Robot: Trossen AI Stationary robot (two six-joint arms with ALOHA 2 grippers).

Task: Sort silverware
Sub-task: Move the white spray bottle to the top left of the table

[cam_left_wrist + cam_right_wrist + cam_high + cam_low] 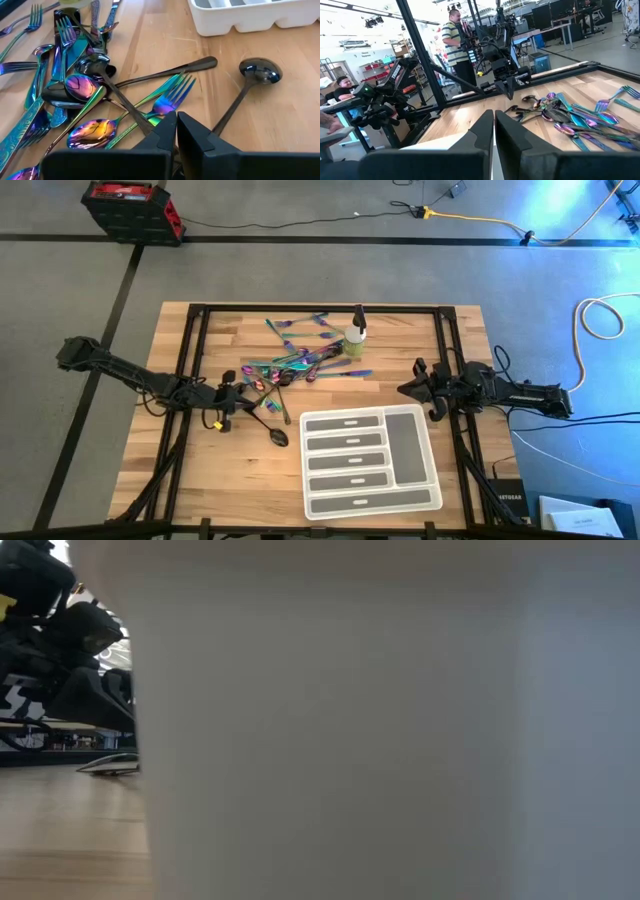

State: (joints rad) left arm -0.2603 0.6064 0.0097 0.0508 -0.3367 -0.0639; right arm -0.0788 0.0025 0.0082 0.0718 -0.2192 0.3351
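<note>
We see the left pincer [176, 131] closed tight with nothing between its fingers, low over the counter [190, 470] at the near edge of the silverware [295, 360], its tips just above a crossing of a rainbow fork [167, 100] and a black spoon handle. A black spoon [260, 70] lies by itself just beside it, bowl toward the tray [370, 460]. We judge this as the start of sorting: every slot in the tray looks empty and no piece is lifted yet. Next move, we think, calls for opening the fingers, picking one loose piece, the lone black spoon looks easiest, and pinching its handle without dragging the tangle. The pile is heaped and overlapping, so neighbors could come up with it. The left arm reaches in low from its side, stretched nearly flat toward the pile. Farther off, a spray bottle [357, 335] stands at the far edge of the pile. The right pincer [493, 132] is also closed and empty, waiting over the counter beside the tray's far corner, pointed toward the pile. Beyond the counter a person [457, 42] stands in the room.
</note>
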